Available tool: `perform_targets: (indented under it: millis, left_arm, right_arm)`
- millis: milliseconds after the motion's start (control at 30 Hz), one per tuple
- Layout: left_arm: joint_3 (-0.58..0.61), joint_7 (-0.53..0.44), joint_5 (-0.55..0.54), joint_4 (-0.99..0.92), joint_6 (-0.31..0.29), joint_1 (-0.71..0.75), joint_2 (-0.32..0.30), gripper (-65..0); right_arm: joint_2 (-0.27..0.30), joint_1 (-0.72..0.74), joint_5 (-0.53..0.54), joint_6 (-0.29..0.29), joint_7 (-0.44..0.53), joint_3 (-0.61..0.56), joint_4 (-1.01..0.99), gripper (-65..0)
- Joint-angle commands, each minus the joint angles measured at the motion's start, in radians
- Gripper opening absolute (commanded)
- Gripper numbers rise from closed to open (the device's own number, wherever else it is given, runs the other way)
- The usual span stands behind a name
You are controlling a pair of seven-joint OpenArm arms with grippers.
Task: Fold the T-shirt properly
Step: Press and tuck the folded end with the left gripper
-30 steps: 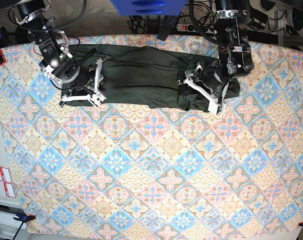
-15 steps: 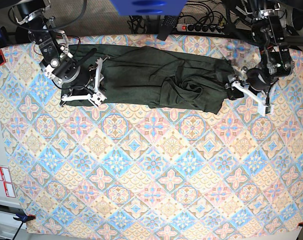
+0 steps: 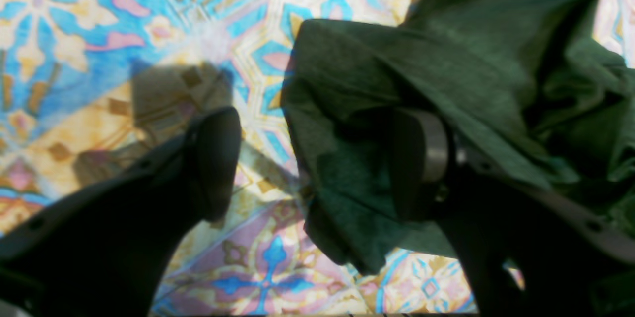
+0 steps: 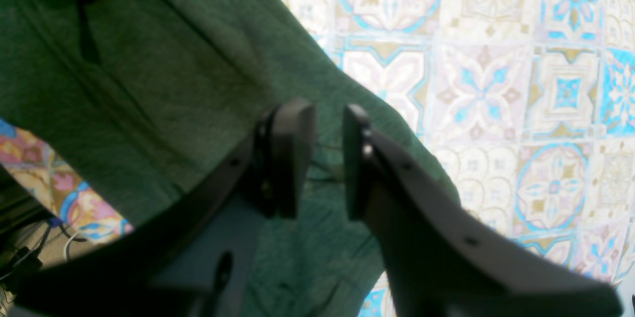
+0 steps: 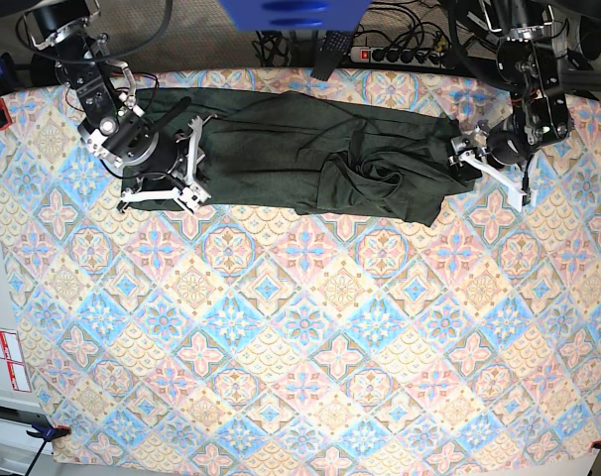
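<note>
From my station I see the T-shirt (image 5: 300, 164) lying as a long dark green band across the far part of the table (image 5: 300, 377), stretched from side to side over the patterned tablecloth (image 5: 281, 327). Its middle is fairly flat, while toward the base view's right it bunches into folds and wrinkles.

My left gripper (image 5: 489, 169) sits at that right end of the shirt. In the left wrist view its fingers are spread wide: one finger (image 3: 213, 158) stands over bare tablecloth (image 3: 74, 34), clear of the cloth, and the other finger (image 3: 421, 158) is over a rumpled bunch of the shirt (image 3: 446, 59), with no fabric over it. Nothing is pinched between the two; the shirt lies on the table below.

My right gripper (image 5: 172, 169) is at the shirt's other end, on the base view's left, resting over the green cloth. In the right wrist view its fingers (image 4: 290, 153) are close together with a narrow gap between them, and the shirt (image 4: 149, 84) lies beneath and behind them. I cannot tell whether any cloth is caught in that gap. To the side of that gripper (image 4: 325, 158) the shirt's edge runs diagonally, with tablecloth (image 4: 521, 84) showing beyond it.
</note>
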Motion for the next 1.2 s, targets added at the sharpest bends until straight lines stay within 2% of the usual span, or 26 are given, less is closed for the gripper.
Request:
perform_targets:
  millis: [0,200,267,333,467,533,700,867,1067,1167]
  left_arm:
    - [-0.002,-0.021,-0.005,-0.01,-0.001,-0.005,-0.009,-18.6]
    - [0.096,-0.087,-0.008,-0.099,0.001,-0.022,-0.007,-18.6]
    - [0.12,-0.093,-0.009,-0.102,-0.001,-0.022,-0.006,-21.2]
    - [0.146,-0.093,-0.011,-0.088,-0.002,-0.019,-0.006,-30.4]
    - [0.172,-0.105,-0.064,-0.042,-0.005,0.007,-0.006,-57.7]
    - [0.169,-0.104,-0.115,-0.001,-0.005,0.029,-0.006,-65.0]
    - [0.172,-0.105,-0.157,0.133,-0.004,0.095,-0.006,-65.0]
    - [0.172,-0.104,-0.153,0.242,-0.004,0.136,0.03,-65.0]
    - [0.175,-0.102,-0.157,0.268,-0.002,0.146,0.031,-65.0]
    - [0.239,-0.102,-0.157,0.268,-0.004,0.146,0.042,-65.0]
  right_arm:
    - [0.011,0.005,0.007,-0.001,0.015,0.008,0.018,-51.0]
    - [0.011,0.008,0.007,-0.001,0.015,0.008,0.019,-51.0]
    - [0.011,0.008,0.007,-0.001,0.015,0.008,0.019,-51.0]
    - [0.011,0.006,0.007,-0.001,0.015,0.008,0.019,-51.0]
    - [0.011,0.005,0.007,-0.001,0.015,0.008,0.019,-51.1]
    - [0.011,0.005,0.007,-0.001,0.015,0.008,0.019,-51.1]
    - [0.011,0.006,0.007,-0.001,0.015,0.008,0.019,-51.1]
    - [0.011,0.01,0.007,-0.001,0.015,0.008,0.019,-51.0]
    - [0.011,0.01,0.007,-0.001,0.015,0.008,0.018,-51.0]
    - [0.011,0.01,0.007,-0.001,0.015,0.008,0.018,-51.0]
